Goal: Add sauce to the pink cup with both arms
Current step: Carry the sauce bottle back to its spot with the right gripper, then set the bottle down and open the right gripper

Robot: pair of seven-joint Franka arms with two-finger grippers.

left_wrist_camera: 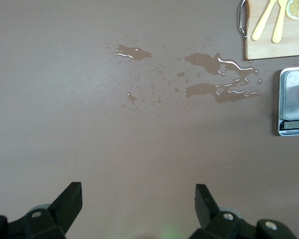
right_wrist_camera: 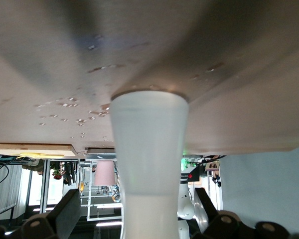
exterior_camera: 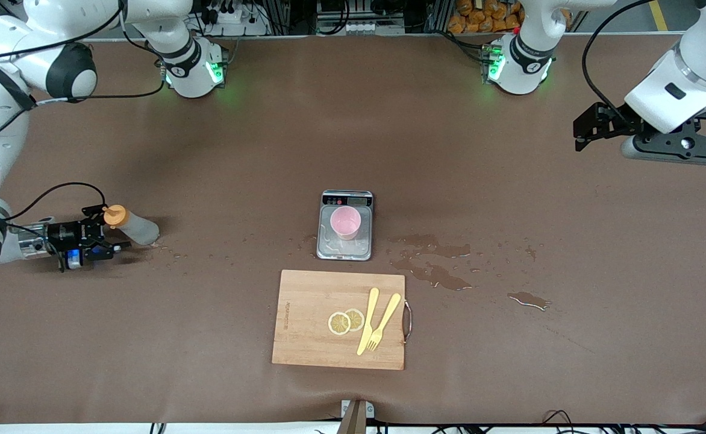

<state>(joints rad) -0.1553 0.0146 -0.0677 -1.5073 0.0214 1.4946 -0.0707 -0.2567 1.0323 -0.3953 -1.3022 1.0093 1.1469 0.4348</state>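
The sauce bottle (exterior_camera: pixel 133 228), translucent grey-white with an orange cap, stands on the table near the right arm's end. My right gripper (exterior_camera: pixel 111 229) is level with it, its open fingers on either side of the upper part with a gap on each side; the right wrist view shows the bottle (right_wrist_camera: pixel 149 149) between the fingers of the gripper (right_wrist_camera: pixel 137 199). The pink cup (exterior_camera: pixel 346 222) stands on a small scale (exterior_camera: pixel 344 248) at mid-table and also shows in the right wrist view (right_wrist_camera: pixel 105 173). My left gripper (exterior_camera: pixel 579 135) hangs open and empty above the table at the left arm's end (left_wrist_camera: pixel 137 199).
A wooden cutting board (exterior_camera: pixel 311 325) with two lemon slices (exterior_camera: pixel 345 321), a yellow fork and a knife (exterior_camera: pixel 367 319) lies nearer the camera than the scale. Puddles of spilled liquid (exterior_camera: pixel 440 276) spread beside the scale toward the left arm's end, also seen from the left wrist (left_wrist_camera: pixel 214 89).
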